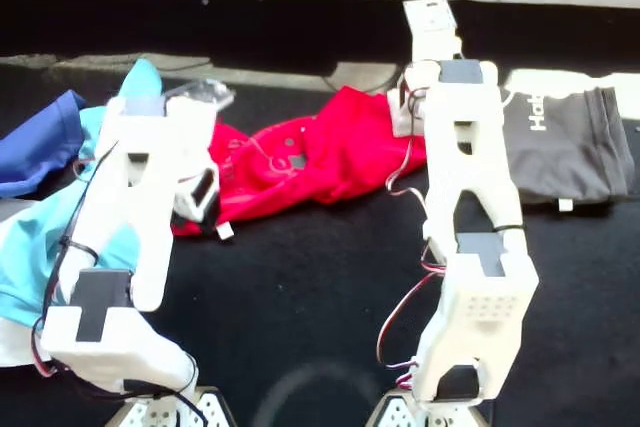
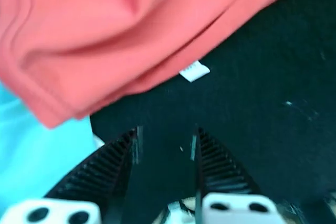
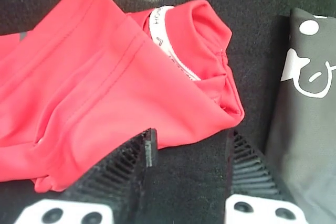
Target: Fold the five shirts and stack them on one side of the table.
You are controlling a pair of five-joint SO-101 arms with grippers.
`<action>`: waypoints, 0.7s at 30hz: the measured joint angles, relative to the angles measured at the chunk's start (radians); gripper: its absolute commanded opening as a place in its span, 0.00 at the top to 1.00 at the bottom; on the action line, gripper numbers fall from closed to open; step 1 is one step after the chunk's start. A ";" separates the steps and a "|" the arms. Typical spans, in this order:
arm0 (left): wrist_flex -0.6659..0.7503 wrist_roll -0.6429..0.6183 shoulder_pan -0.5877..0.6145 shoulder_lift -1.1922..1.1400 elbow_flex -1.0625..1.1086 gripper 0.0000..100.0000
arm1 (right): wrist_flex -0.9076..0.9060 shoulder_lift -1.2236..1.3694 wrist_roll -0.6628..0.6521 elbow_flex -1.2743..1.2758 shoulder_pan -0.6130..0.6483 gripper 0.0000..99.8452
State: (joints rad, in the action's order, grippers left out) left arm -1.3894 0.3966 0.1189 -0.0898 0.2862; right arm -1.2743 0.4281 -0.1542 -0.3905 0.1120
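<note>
A rumpled red shirt [image 1: 310,162] lies on the bench [image 1: 320,287], long axis running side to side, collar toward the right arm. The left gripper [image 2: 165,145] at its other end and the right gripper [image 3: 189,150] at its collar both hold fingers partly open, empty.

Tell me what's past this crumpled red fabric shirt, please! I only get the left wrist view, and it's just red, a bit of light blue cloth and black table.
Observer: Beyond the red shirt, on the right arm's side, lies a folded dark grey fabric shirt with white print.
Operator: Is the other claw holding something?
Observer: No. The right gripper is open at the red shirt's collar end, gripping nothing.
Operator: Are there more shirts?
Observer: Yes, a crumpled dark blue fabric shirt lies next to the light blue shirt.
</note>
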 measured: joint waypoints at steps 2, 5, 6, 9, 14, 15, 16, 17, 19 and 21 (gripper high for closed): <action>0.087 0.029 0.021 0.000 0.071 0.84 | -0.017 0.000 0.000 0.000 0.000 0.79; 0.218 0.040 0.080 0.000 0.123 0.84 | -0.034 0.000 0.000 0.000 0.000 0.79; 0.256 0.041 0.097 0.000 0.126 0.84 | -0.040 0.000 0.000 0.000 0.000 0.79; 0.348 0.064 0.132 0.000 0.158 0.84 | -0.051 0.000 0.000 0.000 0.000 0.79; 0.471 0.175 0.158 0.003 0.259 0.84 | -0.057 0.000 0.000 0.000 0.000 0.79; 0.485 0.186 0.164 0.005 0.270 0.84 | -0.057 0.000 0.000 0.000 0.000 0.79; 0.494 0.193 0.169 0.006 0.278 0.84 | -0.057 0.000 0.000 0.000 0.000 0.79; 0.500 0.198 0.173 0.006 0.284 0.84 | -0.057 0.000 0.000 0.000 0.000 0.79; 0.506 0.203 0.178 0.008 0.288 0.84 | -0.057 0.000 0.000 0.000 -0.002 0.79; 0.506 0.204 0.178 0.008 0.288 0.84 | -0.057 0.000 0.000 0.000 -0.003 0.79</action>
State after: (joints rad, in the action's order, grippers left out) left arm -0.8830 0.6007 0.2969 -0.0821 0.5746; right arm -1.3311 0.4281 -0.1542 -0.3905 0.1089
